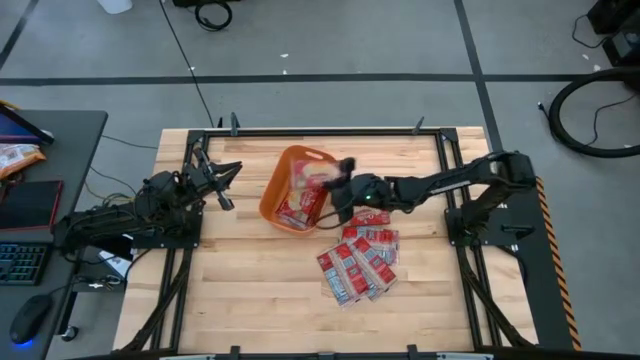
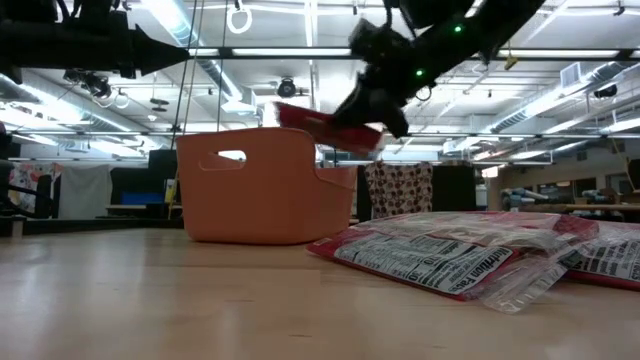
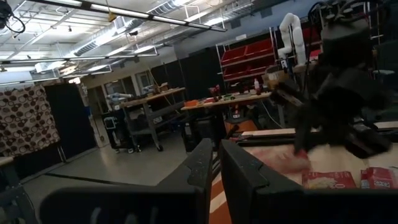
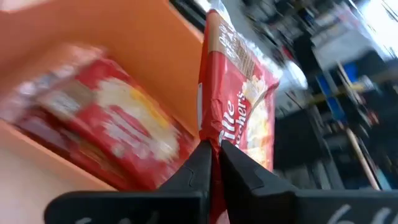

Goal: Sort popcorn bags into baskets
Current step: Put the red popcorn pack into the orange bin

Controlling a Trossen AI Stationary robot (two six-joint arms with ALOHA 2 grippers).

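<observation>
Right gripper (image 4: 212,152) jaws pinched together on the edge of a red popcorn bag (image 4: 239,99), the thin packet caught between the two dark fingers (image 4: 196,163). The bag hangs above the orange basket (image 1: 290,160), over its rim on the side nearest the right arm; in the low view it sits tilted, one end just above the basket's top edge (image 2: 325,125). More bags (image 4: 106,130) already lie inside the basket, red with pale centres, stacked against the sloped wall. Right arm reaches in from the table's right side, extended toward the table's middle. A loose pile of bags (image 1: 358,262) rests flat on the wooden table (image 1: 250,300), near the basket but apart from it, on the front side; from table height the pile's clear wrappers and printed labels overlap (image 2: 440,262). Left gripper (image 1: 222,185) waits at the table's left, well apart from the basket, raised off the surface; its jaws stand nearly together with only a narrow gap and nothing between them (image 3: 216,177). Handle slot visible in the basket wall in the low view.
</observation>
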